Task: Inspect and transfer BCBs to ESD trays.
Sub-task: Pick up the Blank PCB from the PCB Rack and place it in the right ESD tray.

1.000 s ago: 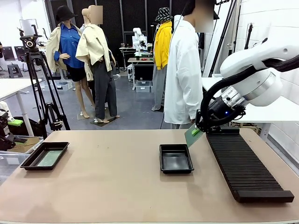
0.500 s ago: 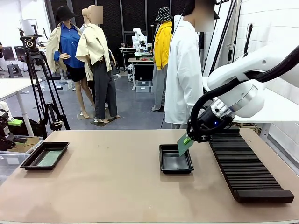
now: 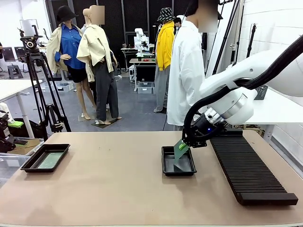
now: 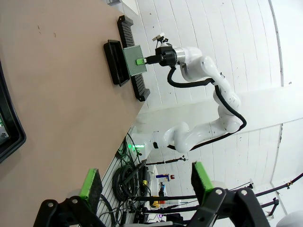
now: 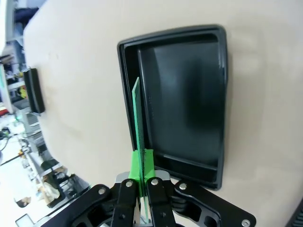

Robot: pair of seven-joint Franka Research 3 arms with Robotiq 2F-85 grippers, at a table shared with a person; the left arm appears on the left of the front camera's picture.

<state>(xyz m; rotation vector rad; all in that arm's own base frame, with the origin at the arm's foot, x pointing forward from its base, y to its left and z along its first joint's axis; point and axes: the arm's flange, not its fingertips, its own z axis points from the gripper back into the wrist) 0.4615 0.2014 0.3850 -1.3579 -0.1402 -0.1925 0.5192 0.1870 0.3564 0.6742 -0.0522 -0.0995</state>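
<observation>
Right gripper (image 3: 182, 145) pinched on the upper edge of a BCB (image 3: 179, 152), just right of centre in the front view. Held tilted, lower edge down inside the middle ESD tray (image 3: 165, 169); impossible to tell whether touching the floor yet. Just right of that tray, a long ribbed rack (image 3: 248, 170); at far left of frame, a second ESD tray (image 3: 29, 165) with another BCB (image 3: 49, 161) lying flat in it. From the left wrist: left gripper (image 4: 147, 179) at the bottom edge, green pads (image 4: 91, 183) spread wide with nothing between, well apart from the work; at upper centre, small, the same held board over the middle tray on the tan table (image 4: 57, 94). From the right wrist: board seen edge-on, rising from the closed pads at bottom centre, close along the tray's left wall in that frame rather than over mid-floor. Judged as the placing step of the transfer. Next, probably: shift toward the tray's middle, tip flatter, lower to the floor, only then part the fingers. Released on edge, likely to topple against the wall or catch on the rim.
</observation>
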